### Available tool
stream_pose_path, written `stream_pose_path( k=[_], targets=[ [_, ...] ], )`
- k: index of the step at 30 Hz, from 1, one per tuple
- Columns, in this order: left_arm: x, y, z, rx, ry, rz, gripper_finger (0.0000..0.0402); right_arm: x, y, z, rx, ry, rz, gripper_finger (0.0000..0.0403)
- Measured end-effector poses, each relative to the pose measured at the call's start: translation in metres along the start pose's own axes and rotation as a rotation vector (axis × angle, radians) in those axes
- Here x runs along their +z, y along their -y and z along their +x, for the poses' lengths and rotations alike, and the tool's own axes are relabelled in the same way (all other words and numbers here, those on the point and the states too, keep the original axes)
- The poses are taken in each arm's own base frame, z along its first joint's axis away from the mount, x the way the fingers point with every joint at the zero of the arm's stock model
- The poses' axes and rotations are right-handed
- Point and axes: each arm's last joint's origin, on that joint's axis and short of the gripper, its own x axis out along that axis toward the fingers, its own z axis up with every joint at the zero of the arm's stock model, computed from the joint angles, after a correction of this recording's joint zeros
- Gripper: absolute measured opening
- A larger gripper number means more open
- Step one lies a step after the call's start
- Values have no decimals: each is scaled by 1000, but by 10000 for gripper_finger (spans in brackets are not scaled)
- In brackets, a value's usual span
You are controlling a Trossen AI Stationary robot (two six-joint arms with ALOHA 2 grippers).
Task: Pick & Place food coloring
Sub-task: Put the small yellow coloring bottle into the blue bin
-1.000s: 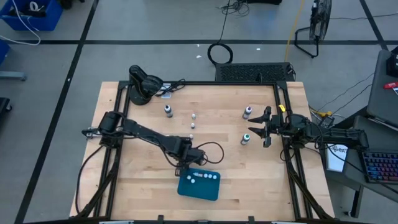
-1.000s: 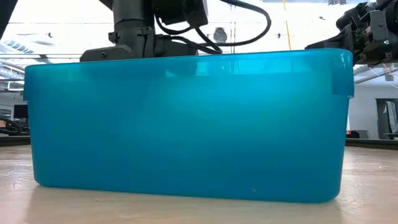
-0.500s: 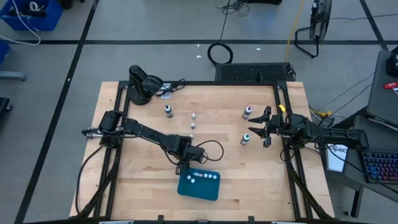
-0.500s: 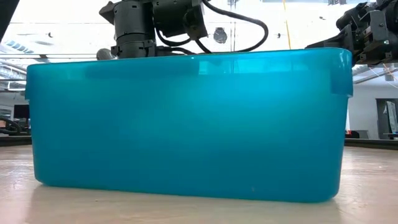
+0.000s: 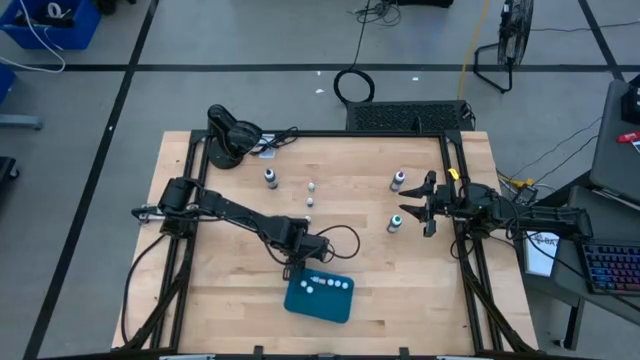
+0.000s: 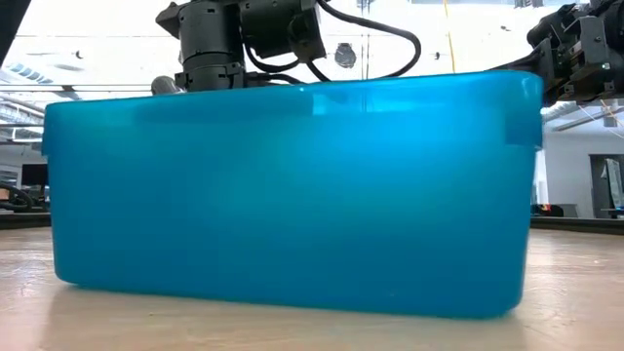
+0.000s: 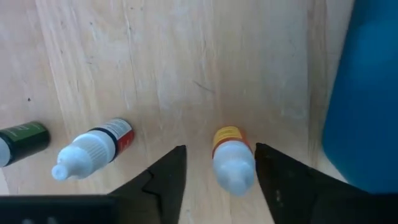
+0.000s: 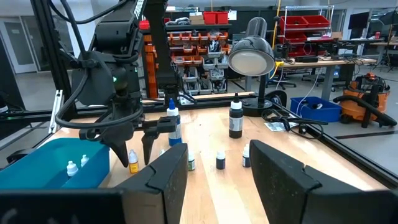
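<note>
My left gripper [image 7: 221, 180] is open and points down at the tray's far-left corner [image 5: 296, 262]. Its fingers stand on either side of a tiny whitish dropper bottle with a yellow-orange label [image 7: 232, 159]; whether they touch it I cannot tell. A red-labelled bottle [image 7: 93, 148] and a green one [image 7: 22, 138] stand beside it on the wood. The teal tray [image 5: 322, 306] holds several white-capped bottles [image 5: 318, 284]. My right gripper [image 5: 412, 207] waits open at the table's right, between a purple-bodied bottle [image 5: 398, 180] and a green-bodied one [image 5: 395, 222], both standing upright.
Another larger bottle [image 5: 270, 178] and tiny ones [image 5: 313, 187] [image 5: 309, 203] stand toward the far left of the table. The tray wall [image 6: 292, 195] fills the low view. A black lamp base [image 5: 228, 135] sits at the far-left corner. Bare wood lies near the left and right edges.
My left gripper has shifted slightly beside the tray's far-left corner. The teal tray has moved a little: in the low view its right end has drawn in toward the left. My right arm has kept still.
</note>
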Motion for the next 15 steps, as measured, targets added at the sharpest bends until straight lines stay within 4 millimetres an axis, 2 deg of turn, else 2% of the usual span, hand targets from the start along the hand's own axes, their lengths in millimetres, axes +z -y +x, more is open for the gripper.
stream_pose_path(
  k=[9, 15],
  targets=[
    [0, 1, 0, -31, -4, 2, 69, 0, 0, 0, 0, 0, 0, 160],
    [0, 1, -2, -32, -3, 2, 65, 0, 0, 0, 0, 0, 0, 160]
  ],
)
